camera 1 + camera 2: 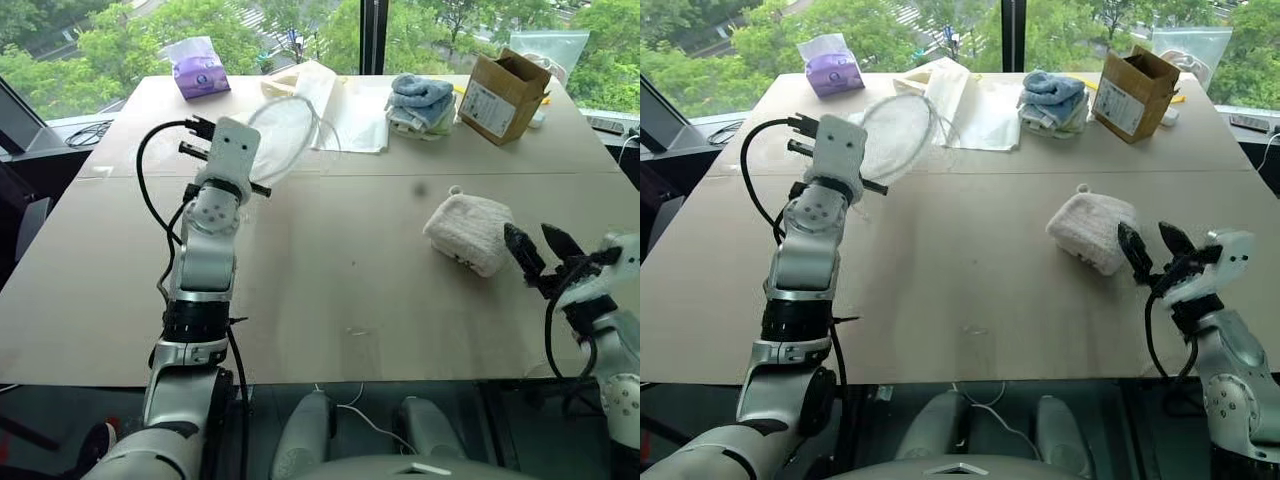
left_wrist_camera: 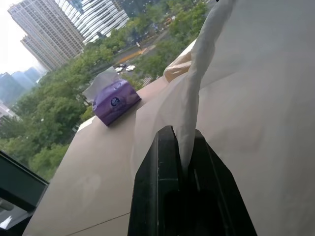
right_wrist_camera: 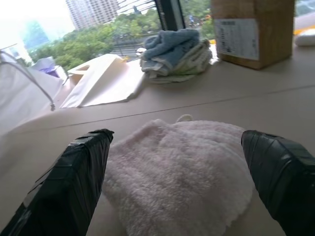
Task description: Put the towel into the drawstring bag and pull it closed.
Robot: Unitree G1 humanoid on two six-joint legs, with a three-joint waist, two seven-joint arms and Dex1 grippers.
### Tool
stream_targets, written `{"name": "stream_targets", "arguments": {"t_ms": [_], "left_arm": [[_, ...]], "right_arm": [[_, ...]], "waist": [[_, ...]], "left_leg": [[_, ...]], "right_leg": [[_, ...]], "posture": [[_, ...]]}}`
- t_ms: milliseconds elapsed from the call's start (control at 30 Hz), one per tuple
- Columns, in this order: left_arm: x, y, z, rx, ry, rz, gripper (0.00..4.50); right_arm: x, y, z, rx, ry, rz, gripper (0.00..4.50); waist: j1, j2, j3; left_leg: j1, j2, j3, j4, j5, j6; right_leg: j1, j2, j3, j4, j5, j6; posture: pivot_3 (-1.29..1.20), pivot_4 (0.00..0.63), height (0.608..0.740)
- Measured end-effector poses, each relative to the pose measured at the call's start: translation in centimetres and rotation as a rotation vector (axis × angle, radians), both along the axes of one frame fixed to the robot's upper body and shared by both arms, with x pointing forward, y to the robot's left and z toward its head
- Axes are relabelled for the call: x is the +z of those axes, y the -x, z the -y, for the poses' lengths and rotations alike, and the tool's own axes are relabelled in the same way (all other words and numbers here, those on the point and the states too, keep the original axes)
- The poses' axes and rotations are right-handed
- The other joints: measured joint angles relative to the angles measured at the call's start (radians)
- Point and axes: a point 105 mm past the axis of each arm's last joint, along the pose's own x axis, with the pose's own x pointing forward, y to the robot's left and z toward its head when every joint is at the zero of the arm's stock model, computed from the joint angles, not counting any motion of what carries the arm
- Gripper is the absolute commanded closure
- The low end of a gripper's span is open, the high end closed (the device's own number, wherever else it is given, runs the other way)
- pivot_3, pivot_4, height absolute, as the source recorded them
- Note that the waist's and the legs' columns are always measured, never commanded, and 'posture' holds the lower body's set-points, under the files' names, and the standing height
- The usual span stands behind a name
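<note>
Right gripper (image 1: pixel 540 250): lower right, fingers spread wide, just beside the towel (image 1: pixel 468 232) at centre right. Bare table (image 1: pixel 340 300) across the middle. Left gripper (image 2: pixel 182 162): fingers clamped on the drawstring bag (image 1: pixel 280 135), upper centre-left, lifted.

Silver-grey jointed arms, white wrist housings, looping black cables, black two-finger left end effector (image 2: pixel 184 162).

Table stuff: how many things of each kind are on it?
Fluffy towel: 1
Drawstring bag, pinched in the left claw: 1
Stack of folded towels: 1
Cardboard box: 1
Purple tissue pack: 1
Flat white sheets: 1 pile
Total: 6
</note>
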Motion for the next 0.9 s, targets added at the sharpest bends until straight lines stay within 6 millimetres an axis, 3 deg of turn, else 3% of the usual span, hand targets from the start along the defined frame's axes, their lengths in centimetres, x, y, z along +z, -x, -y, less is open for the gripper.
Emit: {"name": "stream_targets", "arguments": {"t_ms": [200, 433, 567, 700, 900], "left_arm": [[0.0, -0.4, 0.6, -0.059, 0.108, -0.067, 4.41], [0.5, -0.5, 1.0, -0.1, 0.124, -0.091, 4.41], [0.4, -0.6, 1.1, -0.104, 0.115, -0.099, 4.41], [0.3, -0.5, 1.2, -0.112, 0.101, -0.111, 4.41], [-0.1, -0.5, 1.4, -0.12, 0.071, -0.123, 4.41]], "right_arm": [[-3.0, -3.0, -1.0, -0.05, -0.327, -0.217, 0.0], [-2.9, -4.4, -3.4, 0.078, -0.542, -0.274, 0.0], [-3.1, -4.7, -4.1, 0.12, -0.505, -0.277, 0.0], [-3.6, -5.6, -5.3, 0.145, -0.214, -0.324, 0.0], [-4.5, -6.6, -6.3, 0.118, -0.04, -0.391, 0.0]], "waist": [[-0.001, 0.0, 0.0], [-0.021, 0.0, 0.0], [-0.038, 0.0, 0.0], [-0.051, -0.003, -0.002], [-0.051, -0.017, -0.01]], "left_leg": [[-0.001, 0.0, 0.0, 0.0, 0.0, 0.0], [-0.001, 0.0, 0.001, -0.001, 0.0, 0.0], [0.001, 0.001, 0.002, -0.001, 0.0, 0.001], [0.003, 0.001, 0.004, -0.001, 0.0, 0.001], [0.01, 0.002, 0.005, 0.0, 0.0, 0.001]], "right_leg": [[-0.001, 0.0, 0.0, 0.0, 0.0, 0.0], [-0.001, 0.001, 0.0, 0.0, 0.0, 0.0], [-0.001, 0.002, 0.002, 0.0, 0.0, 0.0], [0.0, 0.003, 0.004, 0.001, 0.0, 0.0], [0.005, 0.005, 0.005, 0.001, 0.003, 0.0]], "posture": [[0.0, 0.15, 0.74], [0.0, 0.15, 0.74], [0.0, 0.15, 0.74], [0.0, 0.15, 0.74], [0.0, 0.15, 0.74]]}}
